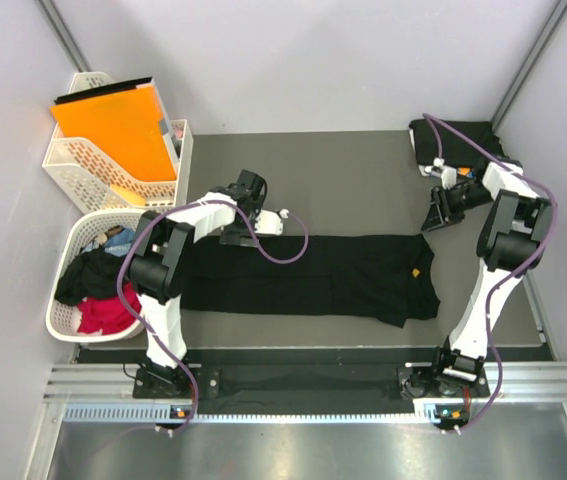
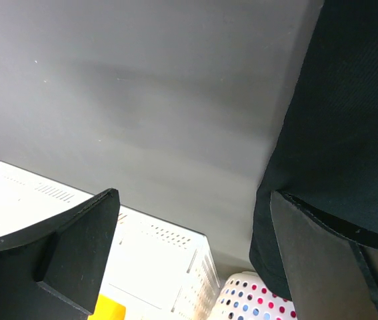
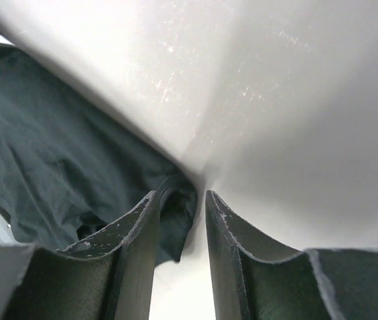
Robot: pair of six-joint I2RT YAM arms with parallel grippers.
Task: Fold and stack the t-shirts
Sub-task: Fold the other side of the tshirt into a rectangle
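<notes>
- T-shirt (image 1: 333, 275), black, lies in a long folded strip across the middle of the table (image 1: 363, 165).
- Left gripper (image 2: 192, 200) hangs wide open and empty at the strip's left end; closing there might pinch one layer only and spoil the fold.
- Right gripper (image 3: 182, 195), its jaws slightly parted and clamping nothing, sits beside the far right corner of the strip and could snag its edge.

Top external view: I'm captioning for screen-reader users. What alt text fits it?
A black t-shirt lies flat across a dark table between two robot arms, left hand at its far left edge, right hand beyond its far right corner. Another black shirt sits far right; white baskets holding clothes and an orange folder stand left.
</notes>
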